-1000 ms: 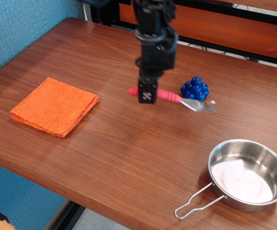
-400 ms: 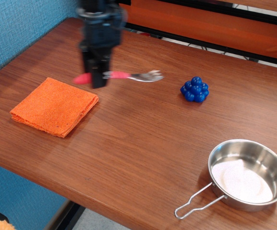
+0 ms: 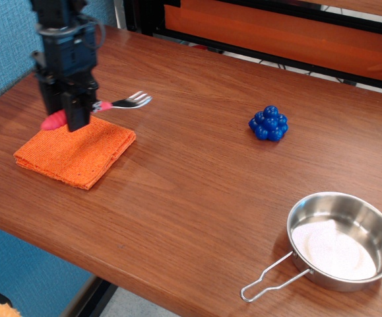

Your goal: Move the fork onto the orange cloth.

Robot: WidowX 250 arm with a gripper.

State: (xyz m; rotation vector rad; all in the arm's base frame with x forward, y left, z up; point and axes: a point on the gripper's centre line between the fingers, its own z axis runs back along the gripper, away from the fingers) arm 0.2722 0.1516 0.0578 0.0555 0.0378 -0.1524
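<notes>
My gripper (image 3: 75,115) is shut on the pink-red handle of the fork (image 3: 105,105) and holds it level in the air. The handle end pokes out to the left of the fingers and the shiny tines point right. The fork hangs over the far edge of the orange cloth (image 3: 75,152), which lies flat at the left of the wooden table (image 3: 197,191). The fork does not touch the cloth.
A blue bumpy berry-like toy (image 3: 268,123) sits right of the table's middle. A steel pan (image 3: 342,241) with a wire handle stands at the front right corner. A blue wall lies to the left and an orange panel behind the table.
My gripper has carried the fork from beside the blue toy leftward across the table to above the orange cloth.
</notes>
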